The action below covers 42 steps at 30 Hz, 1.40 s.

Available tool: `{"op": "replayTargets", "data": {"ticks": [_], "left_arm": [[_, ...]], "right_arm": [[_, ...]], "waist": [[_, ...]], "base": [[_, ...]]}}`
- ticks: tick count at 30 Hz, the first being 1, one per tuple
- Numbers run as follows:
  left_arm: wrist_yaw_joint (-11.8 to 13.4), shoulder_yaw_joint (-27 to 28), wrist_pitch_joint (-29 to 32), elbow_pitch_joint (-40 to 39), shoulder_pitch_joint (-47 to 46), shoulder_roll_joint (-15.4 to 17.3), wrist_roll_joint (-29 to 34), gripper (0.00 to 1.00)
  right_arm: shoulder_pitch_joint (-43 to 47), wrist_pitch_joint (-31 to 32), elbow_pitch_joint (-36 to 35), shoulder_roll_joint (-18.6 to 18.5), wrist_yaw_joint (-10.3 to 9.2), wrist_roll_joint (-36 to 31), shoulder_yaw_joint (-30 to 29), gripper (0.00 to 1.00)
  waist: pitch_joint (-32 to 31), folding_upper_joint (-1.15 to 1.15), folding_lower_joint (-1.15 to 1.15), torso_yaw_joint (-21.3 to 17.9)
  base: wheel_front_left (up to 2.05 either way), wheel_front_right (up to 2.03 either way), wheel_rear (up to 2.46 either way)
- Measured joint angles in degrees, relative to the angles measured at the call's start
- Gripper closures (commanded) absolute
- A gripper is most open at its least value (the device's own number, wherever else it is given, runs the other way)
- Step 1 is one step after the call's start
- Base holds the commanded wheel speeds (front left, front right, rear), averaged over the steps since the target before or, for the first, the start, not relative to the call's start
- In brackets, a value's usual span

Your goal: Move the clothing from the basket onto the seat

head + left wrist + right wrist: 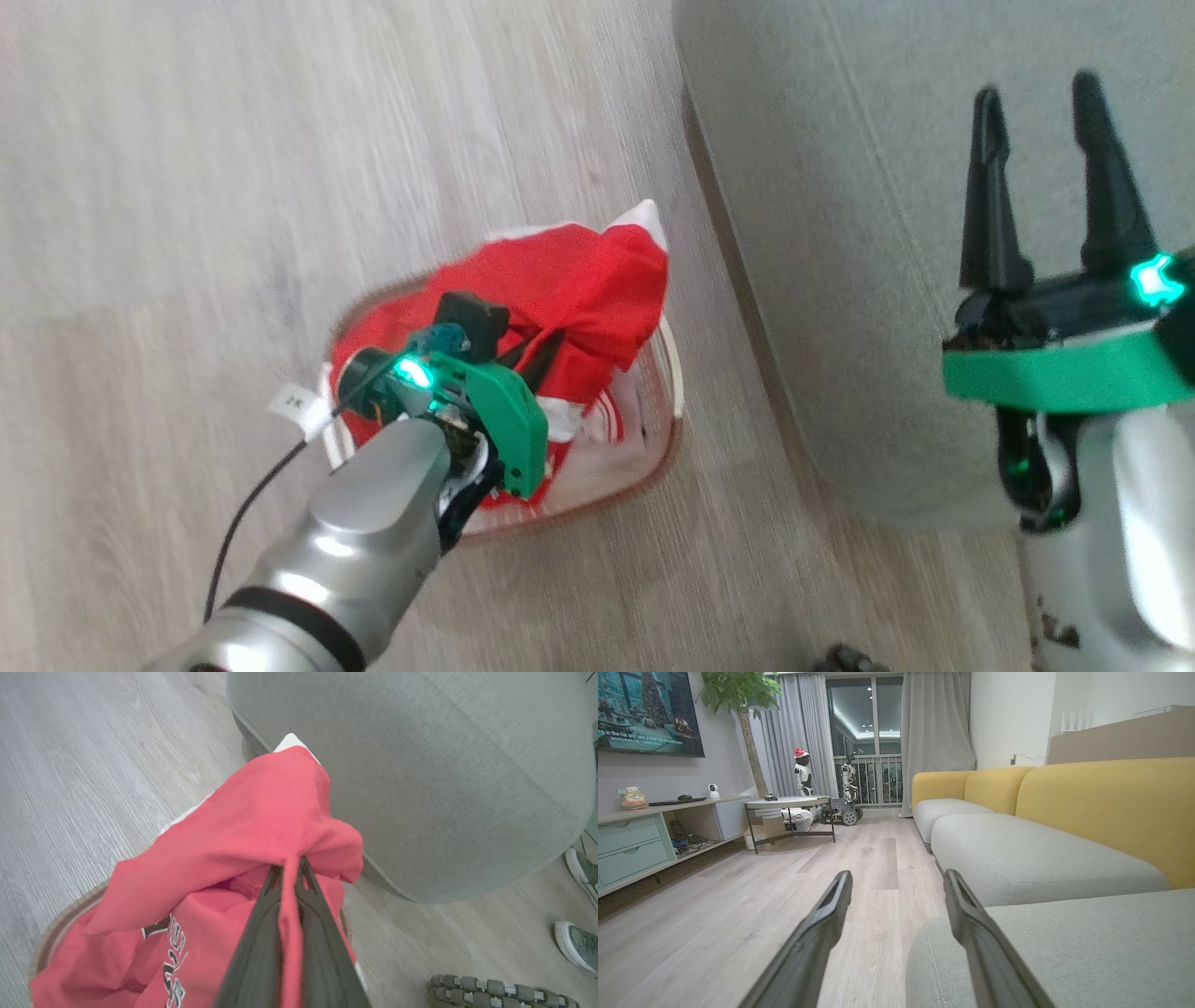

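Biggest thing first: pale wood-look floor [280,140] everywhere, and the seat [840,140], a big grey-green cushion, takes up the right side of the head view. The basket [616,499] sits on the floor just beside the seat's front edge. The clothing [579,280] is mostly in the basket, a heap of red with white trim. One piece stands bunched above the rim, its top corner leaning toward the seat.

The left gripper [289,863] is clamped tight on a fold of that red fabric. In the left wrist view you can see a strip of cloth pinched between its dark jaws and running down between them. The right gripper [1038,89] is spread wide with nothing in it, hanging over the seat's corner, well apart from the basket.

Handling-wise, my read: this stuff is thin, floppy and light, so weight's no issue, but it'll drape and drag. A pinch on one fold means the rest trails below. It could snag the rim or pull a second garment along, since there's more red with some lettering lying underneath. A gathered fold or the hemmed white trim looks like a better place to grab than one smooth layer, which I'd guess can slip out. The basket looks light too, so a snag might tip it.
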Motion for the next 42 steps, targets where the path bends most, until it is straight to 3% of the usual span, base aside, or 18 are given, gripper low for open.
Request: {"op": "replayTargets", "data": {"ticks": [7, 18, 31, 42], "left_arm": [[0.1, -0.3, -2.0, -5.6, 1.5, -0.1, -0.9, 1.0], [2.8, 0.1, 0.2, -20.2, 1.4, 1.8, -1.9, 1.0], [6.9, 1.4, 5.9, -33.2, 0.5, 4.5, -2.8, 1.0], [7.6, 1.6, 7.3, -36.1, -0.5, 5.4, -2.9, 1.0]], "right_arm": [[5.6, 0.0, 1.5, -0.8, 0.0, 0.3, 0.1, 0.0], [11.2, 0.0, 3.0, -1.7, 0.0, 1.2, 2.4, 0.0], [16.0, 0.5, 3.6, -1.5, 0.0, 2.1, 5.7, 0.0], [15.5, 1.1, 3.3, -3.2, 0.0, 3.1, 11.8, 0.0]], "waist": [[-8.0, 0.0, 0.0, 2.5], [-17.0, 0.0, 0.0, 6.8], [-21.7, 0.0, 0.0, 9.7], [-20.8, 0.0, 0.0, 9.1]], "base": [[0.0, 0.0, 0.0], [0.0, 0.0, 0.0], [0.0, 0.0, 0.0], [0.0, 0.0, 0.0]]}}
